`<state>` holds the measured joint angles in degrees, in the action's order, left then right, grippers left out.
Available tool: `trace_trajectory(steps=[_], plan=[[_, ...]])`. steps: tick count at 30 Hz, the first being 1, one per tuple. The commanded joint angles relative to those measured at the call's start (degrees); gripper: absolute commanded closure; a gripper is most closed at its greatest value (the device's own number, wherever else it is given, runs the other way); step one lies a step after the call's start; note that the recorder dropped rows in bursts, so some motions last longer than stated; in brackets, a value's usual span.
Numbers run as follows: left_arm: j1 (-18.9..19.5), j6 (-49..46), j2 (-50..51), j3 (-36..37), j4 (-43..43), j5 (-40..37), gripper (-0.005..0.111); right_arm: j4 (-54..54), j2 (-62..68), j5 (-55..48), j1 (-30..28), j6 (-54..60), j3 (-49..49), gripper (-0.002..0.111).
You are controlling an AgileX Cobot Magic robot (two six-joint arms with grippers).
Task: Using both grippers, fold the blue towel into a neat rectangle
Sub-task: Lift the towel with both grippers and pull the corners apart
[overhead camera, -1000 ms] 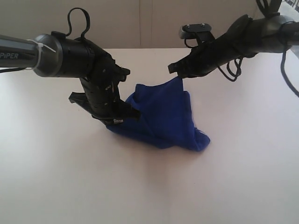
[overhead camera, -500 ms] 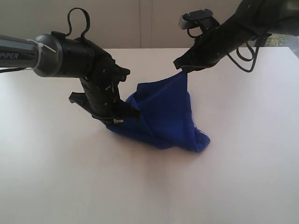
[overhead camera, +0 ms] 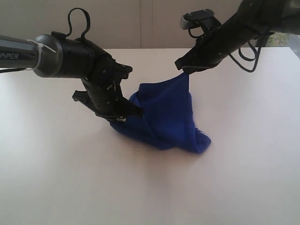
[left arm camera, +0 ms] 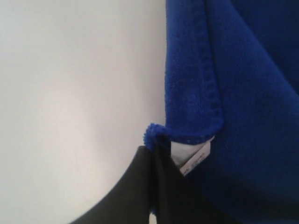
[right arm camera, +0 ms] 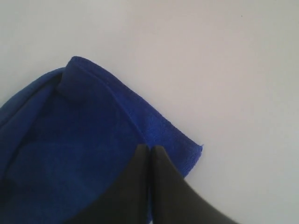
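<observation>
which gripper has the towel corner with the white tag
The left gripper: the white tag sits right at its closed tips. The right gripper pinches a plain edge of the blue towel.

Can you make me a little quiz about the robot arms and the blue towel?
1. Which one holds its bit of the blue towel higher above the table? A) left gripper B) right gripper C) both level
2. True or false: the towel lies flat in a neat rectangle.
3. Fill in: the small tag beside the left gripper is ____.
Key: 1 B. 2 False: it hangs bunched between the two shut grippers. 3 White.
</observation>
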<state>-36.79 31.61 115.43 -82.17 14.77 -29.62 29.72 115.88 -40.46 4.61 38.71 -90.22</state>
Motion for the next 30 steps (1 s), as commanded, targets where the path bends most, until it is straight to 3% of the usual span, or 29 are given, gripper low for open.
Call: trace_trajectory(steps=[1,8,15,22,27,30], plan=[[0.10,-0.08,-0.70,0.41,0.01,0.09,0.107,-0.09,-0.62,-0.64,-0.01,-0.36,-0.48,0.108],[0.10,-0.08,-2.83,0.41,0.31,-1.46,0.107,-0.83,-2.12,-2.37,-0.01,-0.50,-0.37,0.108],[0.10,-0.70,-8.86,0.41,2.81,-2.67,0.107,-11.55,-6.12,-3.04,-0.01,-8.17,0.57,0.108],[0.10,-1.86,-10.81,0.78,2.71,-5.06,0.107,-13.50,-13.31,1.50,-0.13,-8.55,10.60,0.108],[0.10,-1.86,-13.96,4.16,2.15,-1.41,0.107,-13.64,-20.20,4.68,-0.13,-8.95,18.41,0.108],[2.10,-1.86,-15.50,6.35,-0.40,-0.61,0.107,-13.64,-24.48,6.01,-0.13,-10.80,21.80,0.108]])
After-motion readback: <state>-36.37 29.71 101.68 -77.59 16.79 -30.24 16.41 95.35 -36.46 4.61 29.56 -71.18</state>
